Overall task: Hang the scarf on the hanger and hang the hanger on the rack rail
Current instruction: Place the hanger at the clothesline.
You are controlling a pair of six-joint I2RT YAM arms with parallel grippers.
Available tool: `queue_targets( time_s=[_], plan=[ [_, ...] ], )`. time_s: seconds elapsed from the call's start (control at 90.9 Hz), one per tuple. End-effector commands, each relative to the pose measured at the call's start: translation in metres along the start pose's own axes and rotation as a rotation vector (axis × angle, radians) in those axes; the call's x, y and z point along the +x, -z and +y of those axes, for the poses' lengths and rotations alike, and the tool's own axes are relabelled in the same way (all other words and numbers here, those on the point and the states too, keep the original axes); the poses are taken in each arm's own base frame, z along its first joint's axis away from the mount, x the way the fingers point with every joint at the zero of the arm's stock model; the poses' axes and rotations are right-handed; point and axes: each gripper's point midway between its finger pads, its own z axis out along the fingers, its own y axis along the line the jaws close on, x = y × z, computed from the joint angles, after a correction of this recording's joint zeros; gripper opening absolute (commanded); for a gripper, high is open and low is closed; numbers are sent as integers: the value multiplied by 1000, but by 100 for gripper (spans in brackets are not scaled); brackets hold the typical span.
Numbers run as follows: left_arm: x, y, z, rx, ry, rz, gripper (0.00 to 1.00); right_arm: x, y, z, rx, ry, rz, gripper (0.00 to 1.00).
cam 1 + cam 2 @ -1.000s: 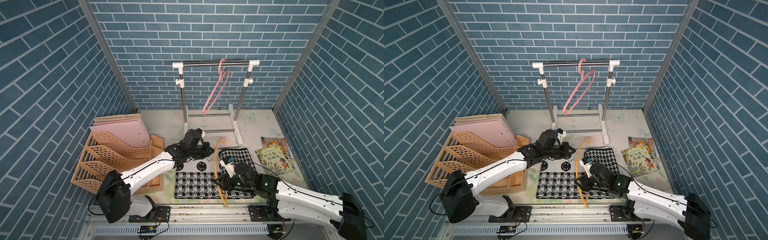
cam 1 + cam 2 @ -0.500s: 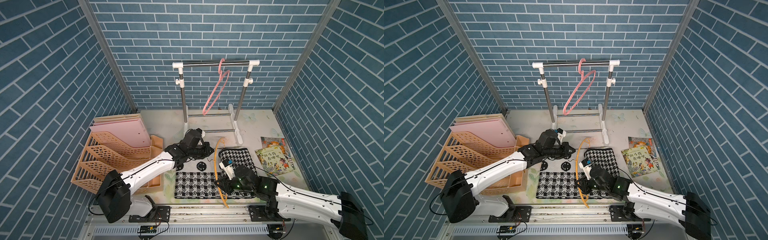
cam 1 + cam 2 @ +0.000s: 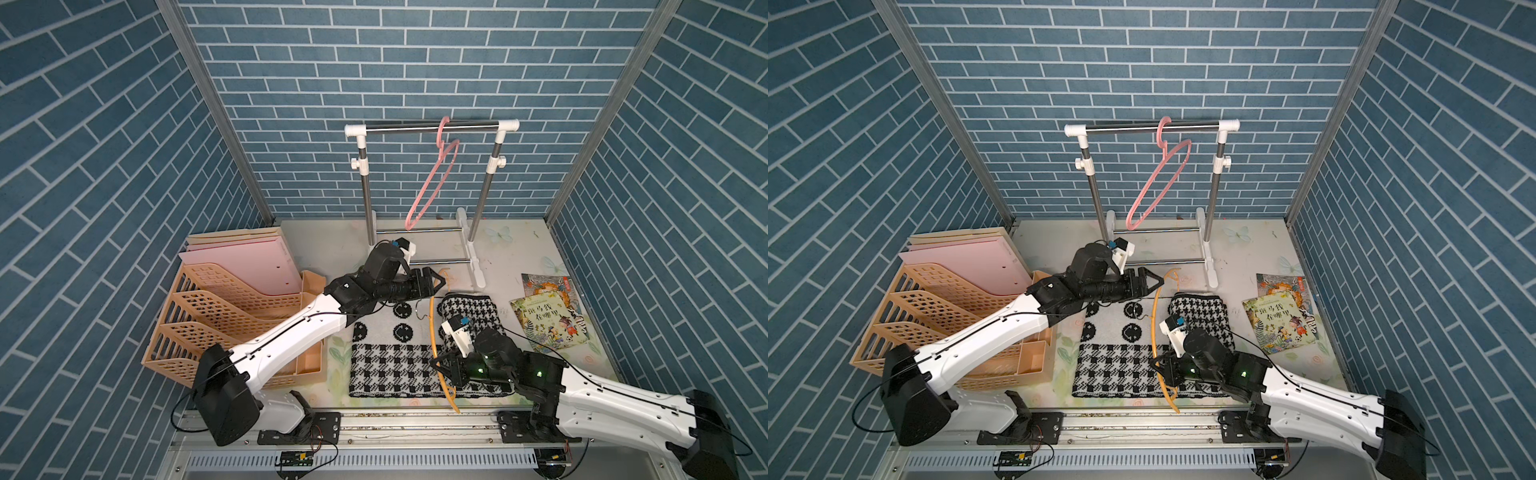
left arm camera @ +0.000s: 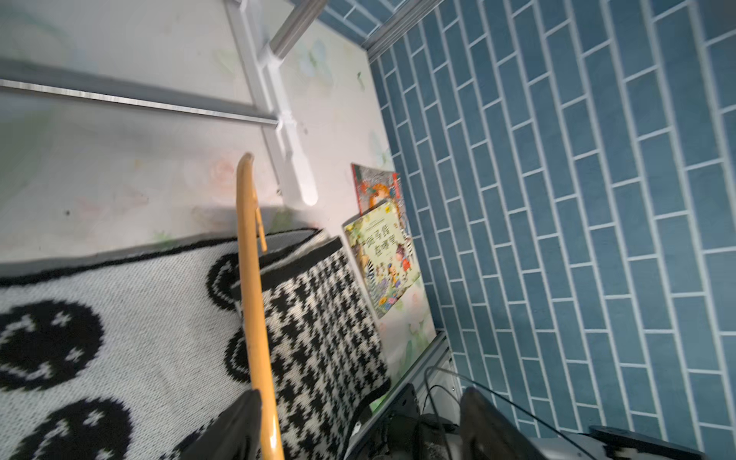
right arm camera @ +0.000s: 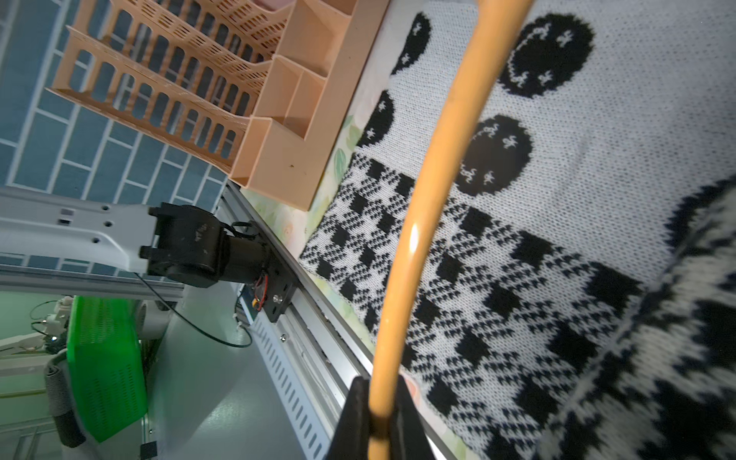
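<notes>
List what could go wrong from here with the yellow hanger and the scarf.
1. Only the right gripper pinches the yellow hanger, near one end. With the left gripper open, the hanger might swing or slip.
2. The scarf lies flat beneath the hanger, not draped over it, so a lift would likely leave it behind.

Peach file organizer (image 3: pixel 216 307) stands left, picture book (image 3: pixel 548 318) right.

Black-and-white knit scarf (image 3: pixel 390 365) spread flat, right side folded over — yellow hanger (image 5: pixel 410 247) arched across its middle.
</notes>
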Motion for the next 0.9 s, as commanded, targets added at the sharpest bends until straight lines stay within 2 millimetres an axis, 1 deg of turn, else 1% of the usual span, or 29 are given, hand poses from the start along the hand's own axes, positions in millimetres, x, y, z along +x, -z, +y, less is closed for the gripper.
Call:
queue_targets(
  time_s=[0.0, 0.077, 0.176, 0.22, 0.297, 0.385, 0.495, 0.594, 0.671, 0.759, 0.814, 0.891],
  plan=[
    [-35, 46, -39, 42, -111, -126, 90, -39, 29, 50, -125, 47, -104, 0],
    [-56, 76, -57, 60, -130, -199, 92, -53, 42, 67, -158, 47, -131, 0],
    [-75, 113, -68, 66, -137, -280, 93, -73, 59, 90, -218, 36, -177, 0],
    [-81, 128, -69, 62, -139, -317, 93, -81, 67, 99, -244, 28, -200, 0],
    [-87, 150, -65, 38, -143, -359, 93, -96, 81, 114, -294, 20, -246, 0],
    [-89, 166, -54, -9, -139, -386, 93, -114, 96, 129, -337, 17, -291, 0],
    [-88, 173, -37, -72, -130, -397, 93, -140, 115, 141, -373, 5, -346, 0],
    [-84, 171, -24, -101, -119, -392, 93, -166, 130, 146, -399, -13, -374, 0],
    [-80, 169, -14, -120, -114, -388, 93, -186, 138, 146, -404, -20, -388, 0],
    [-75, 164, -3, -136, -106, -378, 93, -206, 139, 138, -409, -58, -371, 0],
    [-72, 161, 2, -143, -104, -367, 92, -219, 140, 138, -441, -72, -359, 0],
    [-69, 157, 8, -149, -101, -356, 92, -239, 149, 138, -467, -78, -371, 0]
  ],
)
